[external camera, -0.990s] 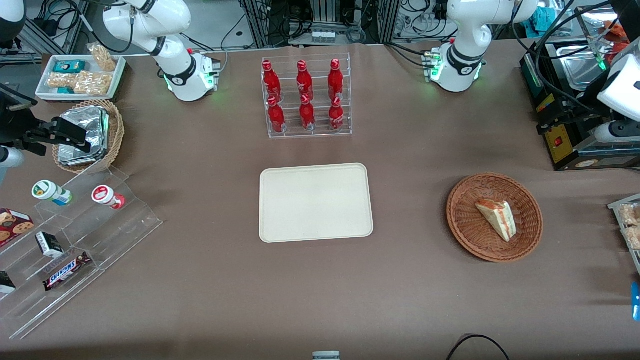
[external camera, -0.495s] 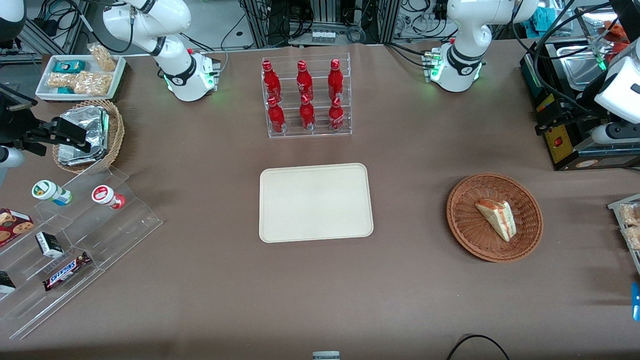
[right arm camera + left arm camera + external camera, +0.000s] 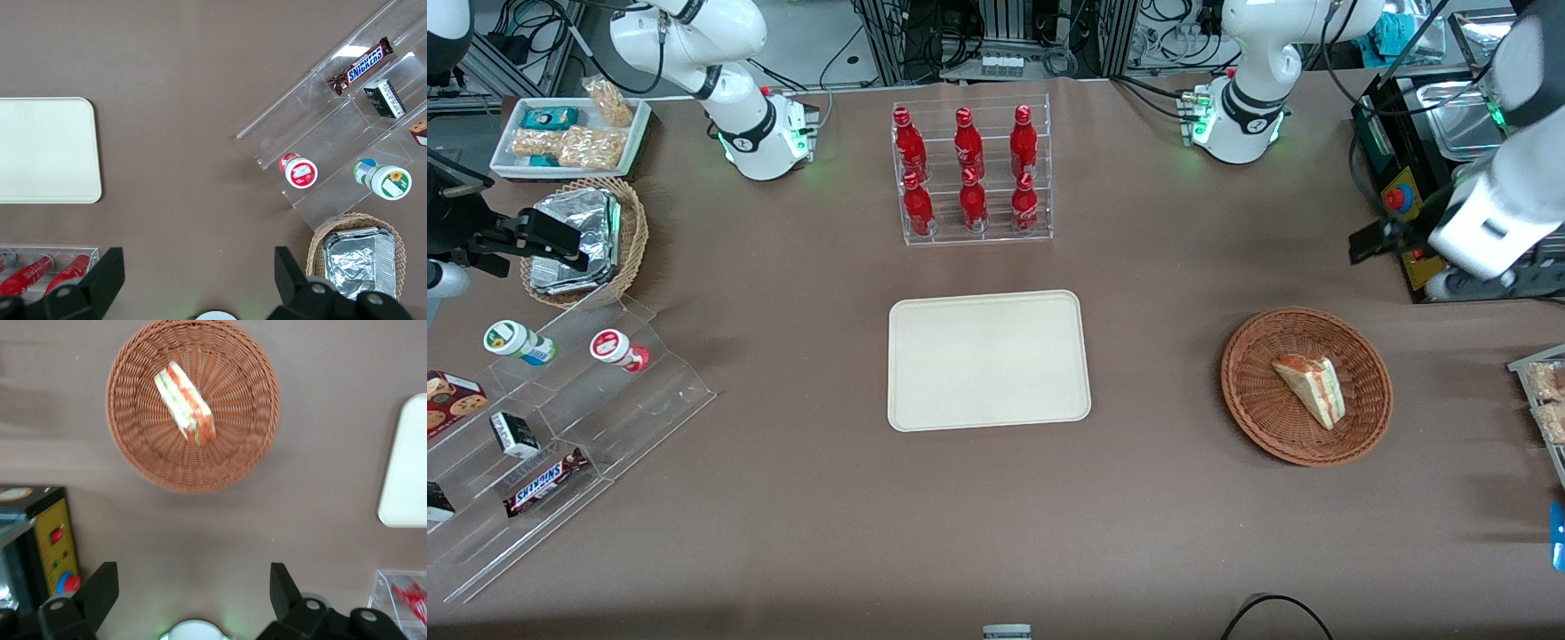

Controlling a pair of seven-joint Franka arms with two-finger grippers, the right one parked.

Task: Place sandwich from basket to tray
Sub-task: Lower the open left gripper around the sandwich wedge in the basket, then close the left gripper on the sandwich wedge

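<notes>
Wicker basket [image 3: 1305, 386] holds sandwich [image 3: 1310, 388]; pincer [image 3: 193, 590] apparently open above.

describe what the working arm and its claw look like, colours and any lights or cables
The left arm is glossy white with rounded links; its base has a black band and green lights. Black cables loop near its wrist. The claw, farther from the front camera than the basket, has black wedge-shaped fingers, wide apart.

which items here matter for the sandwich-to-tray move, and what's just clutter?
Job items:
- sandwich, lying in the basket
- tray, nothing on it
- left arm's pincer, open, above the bare table, farther from the front camera than the basket

Clutter:
- red bottles in a clear rack
- foil packets in a tan basket
- Snickers bar on the clear stand
</notes>
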